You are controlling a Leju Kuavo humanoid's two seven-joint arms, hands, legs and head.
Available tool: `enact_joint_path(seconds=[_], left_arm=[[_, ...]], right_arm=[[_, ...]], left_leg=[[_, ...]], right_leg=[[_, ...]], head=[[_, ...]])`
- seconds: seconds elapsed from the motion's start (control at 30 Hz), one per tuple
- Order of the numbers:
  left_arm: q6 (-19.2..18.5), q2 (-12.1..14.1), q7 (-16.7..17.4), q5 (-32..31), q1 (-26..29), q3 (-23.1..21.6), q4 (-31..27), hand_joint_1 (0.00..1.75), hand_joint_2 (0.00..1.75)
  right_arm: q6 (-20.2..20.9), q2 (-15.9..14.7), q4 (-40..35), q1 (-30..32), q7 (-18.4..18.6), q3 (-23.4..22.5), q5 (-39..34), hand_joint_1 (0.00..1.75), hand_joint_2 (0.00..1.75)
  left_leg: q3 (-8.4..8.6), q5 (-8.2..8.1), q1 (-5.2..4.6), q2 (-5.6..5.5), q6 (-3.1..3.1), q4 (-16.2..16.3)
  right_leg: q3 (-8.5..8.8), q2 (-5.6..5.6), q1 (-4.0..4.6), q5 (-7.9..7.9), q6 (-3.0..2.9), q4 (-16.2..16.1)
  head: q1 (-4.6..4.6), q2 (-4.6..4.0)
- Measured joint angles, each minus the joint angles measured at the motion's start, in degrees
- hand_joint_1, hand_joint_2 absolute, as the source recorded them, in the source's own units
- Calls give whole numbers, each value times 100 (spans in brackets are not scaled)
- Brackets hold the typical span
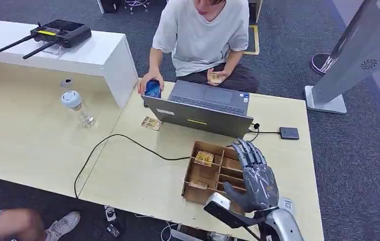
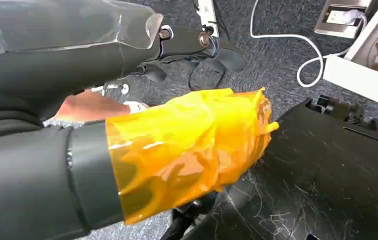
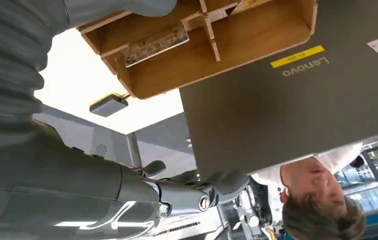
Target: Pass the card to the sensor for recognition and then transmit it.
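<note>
So the cards: one card point(image 1: 204, 157) lies in a back compartment of the wooden box point(image 1: 198, 173), another point(image 1: 198, 185) sits in a front-left compartment, and a third, loose card point(image 1: 151, 123) is flat on the table point(image 1: 137, 175) just in front of the laptop point(image 1: 203, 108), on its left side. From the right wrist cam I can see a card point(image 3: 156, 45) lying in one of the box's slots too.

My right hand point(image 1: 254, 175) hangs over the right side of the box, palm toward the box, fingers spread and pointing up toward the laptop's back. It has nothing in it. Can't tell if it touches the box's rim or just floats above it.

My left hand point(image 2: 127, 65) is down low over the carpet, with an orange film wrap point(image 2: 192, 150) on it; dark fingers point(image 2: 212, 50) are curled loosely, and I can't tell how far they're closed or if anything's in there.

Behind the laptop a person point(image 1: 203, 35) sits with a phone point(image 1: 152, 89) in one hand and what looks like a card point(image 1: 214, 77) in the other. A small dark sensor pad point(image 1: 289, 133) is on the table right of the laptop, cabled. Further left there's a bottle point(image 1: 79, 107), and a black controller point(image 1: 57, 34) on the white shelf point(image 1: 92, 55).
</note>
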Motion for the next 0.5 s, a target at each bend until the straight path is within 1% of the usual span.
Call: enact_joint_path(seconds=[0.1, 0.33, 0.5], left_arm=[[-4, 0, 0, 0, -32, -35, 0, 0, 0], [-11, 0, -2, 2, -48, -74, 0, 0, 0], [-22, 0, -2, 0, -50, -77, 0, 0, 0]], right_arm=[[-4, 0, 116, -55, 48, 4, 68, 19, 175], [-59, 0, 326, -156, 199, 9, 352, 21, 175], [-79, 0, 435, -201, 249, 9, 411, 24, 175]], left_leg=[[0, 0, 0, 0, 0, 0], [0, 0, 0, 0, 0, 0], [0, 0, 0, 0, 0, 0]], right_leg=[[0, 0, 0, 0, 0, 0], [0, 0, 0, 0, 0, 0], [0, 0, 0, 0, 0, 0]], head=[[0, 0], [-2, 0], [-2, 0]])
